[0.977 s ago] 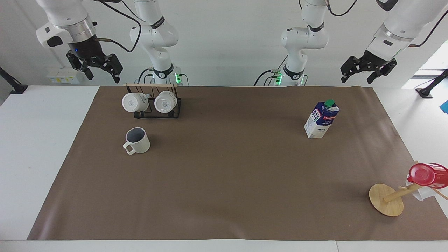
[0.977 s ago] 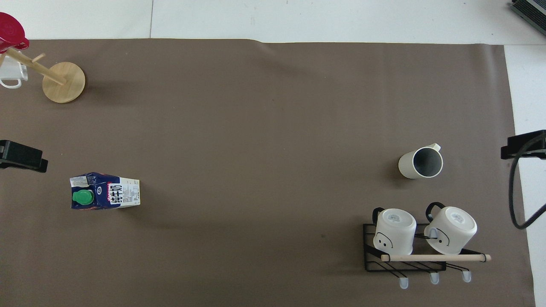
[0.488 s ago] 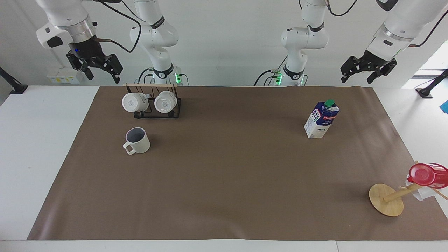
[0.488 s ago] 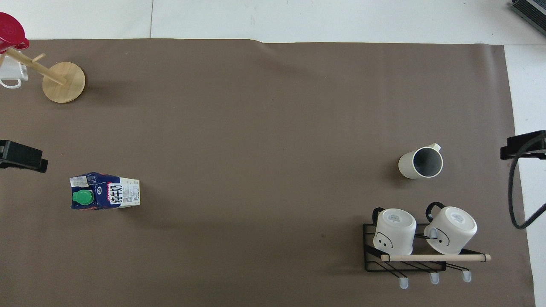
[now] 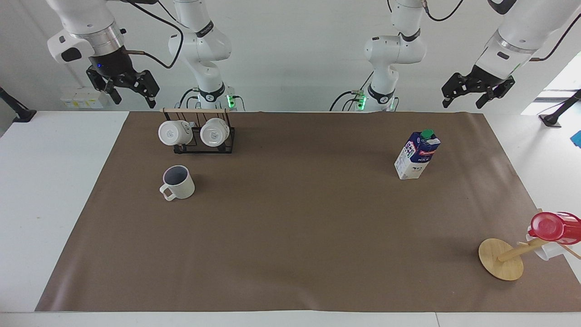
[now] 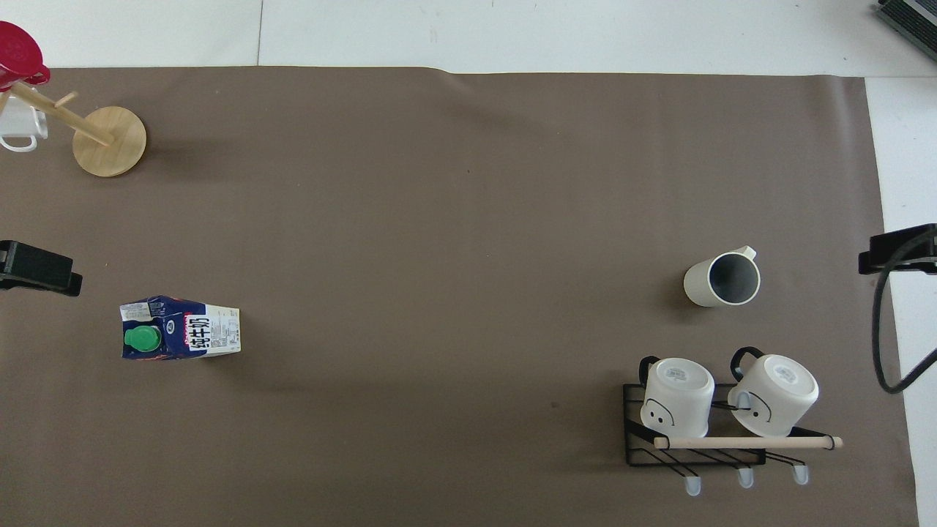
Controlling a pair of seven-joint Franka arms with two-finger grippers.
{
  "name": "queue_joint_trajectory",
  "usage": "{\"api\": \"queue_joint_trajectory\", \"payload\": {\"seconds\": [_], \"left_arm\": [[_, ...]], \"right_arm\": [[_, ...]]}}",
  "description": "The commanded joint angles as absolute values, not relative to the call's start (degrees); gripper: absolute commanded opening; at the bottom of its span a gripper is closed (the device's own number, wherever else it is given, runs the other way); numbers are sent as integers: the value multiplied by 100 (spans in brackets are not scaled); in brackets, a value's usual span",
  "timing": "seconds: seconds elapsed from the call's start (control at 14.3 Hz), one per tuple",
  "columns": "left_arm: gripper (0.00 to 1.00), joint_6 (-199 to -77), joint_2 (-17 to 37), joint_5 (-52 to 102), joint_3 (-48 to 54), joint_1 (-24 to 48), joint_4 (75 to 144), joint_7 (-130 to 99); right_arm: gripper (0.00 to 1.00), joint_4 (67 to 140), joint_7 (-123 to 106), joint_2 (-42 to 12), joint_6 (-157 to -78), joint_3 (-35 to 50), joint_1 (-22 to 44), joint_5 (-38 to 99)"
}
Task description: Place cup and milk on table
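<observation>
From the facing view, the right gripper hangs high over the white edge of the worktop at its own arm's end, its fingers spread apart and empty. The cup stands upright on the brown sheet, well below those fingers and apart from them, just beside the black rack with two white mugs. The left gripper hangs high over the sheet's corner at the other end, its fingers likewise parted and holding nothing. The milk stands upright on the sheet, below them and well apart. A wooden stand with a red cup sits far from both pairs of fingers.

From the overhead view, only dark tips show at the two side edges, the left gripper near the milk, the right gripper near the cup.

Both things still rest on the worktop untouched, so the task looks not yet begun, with the cup still to be grasped.
</observation>
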State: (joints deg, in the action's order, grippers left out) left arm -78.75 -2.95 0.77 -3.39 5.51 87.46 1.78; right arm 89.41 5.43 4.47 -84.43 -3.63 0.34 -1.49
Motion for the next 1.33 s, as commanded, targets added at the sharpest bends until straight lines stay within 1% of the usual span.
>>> {"api": "queue_joint_trajectory", "payload": {"seconds": [0.0, 0.28, 0.35, 0.56, 0.7, 0.84, 1.05, 1.26], "left_arm": [[100, -7831, -369, 9, -343, 536, 8763, 246], [100, -7831, -369, 9, -343, 536, 8763, 237], [100, -7831, -369, 9, -343, 536, 8763, 246], [100, -7831, -369, 9, -343, 536, 8763, 246], [100, -7831, -369, 9, -343, 536, 8763, 237], [100, -7831, -369, 9, -343, 536, 8763, 246], [100, -7831, -369, 9, -343, 536, 8763, 246], [100, -7831, -369, 9, -343, 536, 8763, 246]], "right_arm": [[100, 9123, 606, 589, -8481, -334, -35, -105], [100, 9228, 633, 589, -8490, -334, -26, -105], [100, 9289, 633, 589, -8603, -325, -26, -105], [100, 9623, 589, 571, -9166, -316, 35, -97], [100, 10044, 563, 545, -9578, -290, 70, -36], [100, 10396, 563, 528, -9921, -299, 254, 0], [100, 10905, 554, 457, -10500, -299, 272, 0], [100, 11336, 554, 221, -11063, -299, 404, 0]]}}
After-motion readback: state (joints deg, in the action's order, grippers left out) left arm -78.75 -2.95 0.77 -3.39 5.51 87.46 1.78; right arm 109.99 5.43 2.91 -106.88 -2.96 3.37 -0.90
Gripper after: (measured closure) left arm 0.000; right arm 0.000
